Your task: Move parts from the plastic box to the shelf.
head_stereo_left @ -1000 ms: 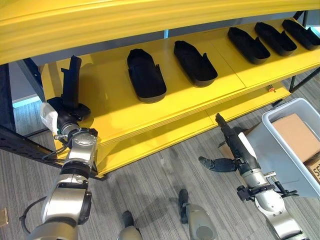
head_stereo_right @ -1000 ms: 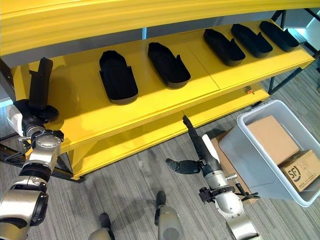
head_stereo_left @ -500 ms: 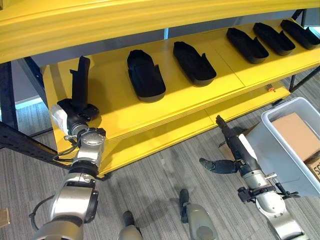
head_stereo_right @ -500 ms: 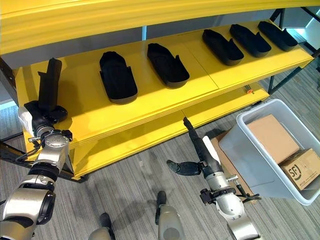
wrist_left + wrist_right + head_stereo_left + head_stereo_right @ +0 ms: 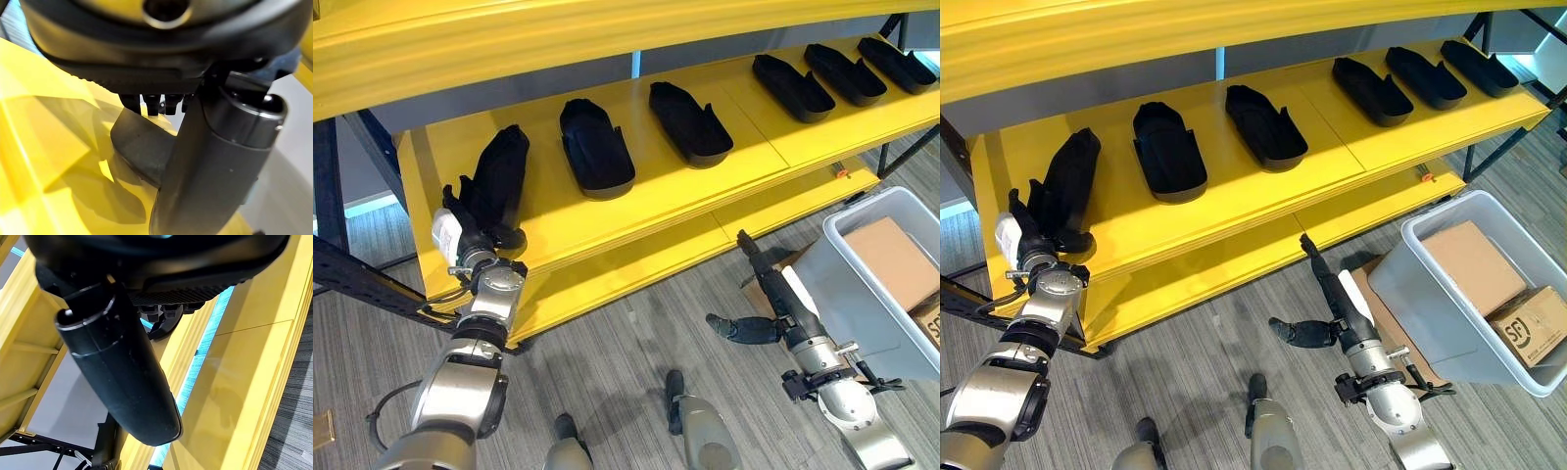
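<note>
Six black parts (image 5: 597,147) on the shelf (image 5: 656,206), one plastic box (image 5: 862,294).

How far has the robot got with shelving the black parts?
Five black parts already lie along the yellow shelf. The left hand is laying a sixth part at the shelf's left end. The right hand hangs open beside the plastic box, which holds cardboard cartons.

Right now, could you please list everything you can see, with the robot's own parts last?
Shelf: one, yellow, across the back.
Parts: six, black, in a row on the shelf; the leftmost lies by the left robot hand.
Box: one, grey plastic, on the floor at right.
Cartons: two, brown, inside the box.
Floor: grey planks.
Left robot hand: dark, at the leftmost part.
Right robot hand: dark, open, over the floor, holding nothing.
</note>
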